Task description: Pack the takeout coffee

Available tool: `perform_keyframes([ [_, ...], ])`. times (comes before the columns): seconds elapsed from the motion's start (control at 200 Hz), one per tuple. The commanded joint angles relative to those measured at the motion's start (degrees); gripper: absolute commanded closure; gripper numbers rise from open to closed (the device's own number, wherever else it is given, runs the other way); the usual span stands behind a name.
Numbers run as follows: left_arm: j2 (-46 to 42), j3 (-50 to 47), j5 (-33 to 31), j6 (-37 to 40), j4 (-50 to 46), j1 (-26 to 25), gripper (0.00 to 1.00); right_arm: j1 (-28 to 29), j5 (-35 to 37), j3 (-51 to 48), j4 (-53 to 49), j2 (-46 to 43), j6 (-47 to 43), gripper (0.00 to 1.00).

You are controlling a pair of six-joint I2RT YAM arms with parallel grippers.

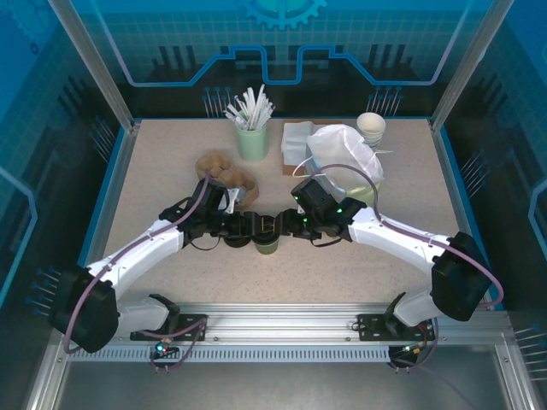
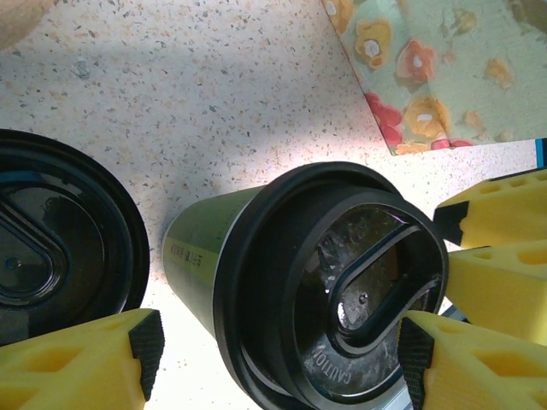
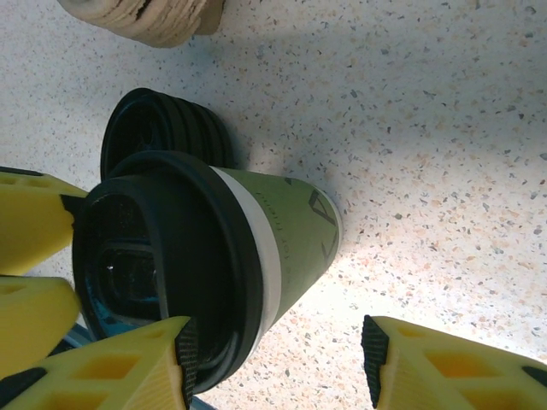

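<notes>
Both left hand (image 2: 280,346) and right hand (image 3: 278,350) are set, jaws apart, about the takeout coffee (image 2: 333,282). Black lids (image 2: 51,248) are stacked just beside it; bare table (image 3: 444,128) is exposed past its base.

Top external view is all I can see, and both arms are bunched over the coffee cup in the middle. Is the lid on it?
Observer: Yes. The left wrist view shows a black lid sitting on the green cup.
Operator: Okay, is the left gripper clamped on it?
Observer: No. The left gripper straddles the lid with its jaws open, and there is a gap between one finger and the lid's edge.
Operator: And the right one?
Observer: The right gripper is open too. In its own wrist view, one of its fingers stands clear of the cup's side.
</notes>
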Motion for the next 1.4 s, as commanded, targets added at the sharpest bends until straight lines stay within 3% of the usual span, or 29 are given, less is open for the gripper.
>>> perform_keyframes([
  [0.0,1.3,-0.77,1.57,0.54,1.01,0.43,0.29,-0.21,-0.47,1.78,-1.46,-0.92,-0.34,0.44],
  [0.565,3.09,-0.74,2.18,1.42,0.58,0.46,0.33,-0.06,-1.3,5.18,-1.11,3.0,-1.33,0.44],
  [1.396,1.51,-2.08,2.09,1.47,-0.69,0.49,0.34,-0.03,1.28,0.84,-1.77,2.72,-0.87,0.56],
])
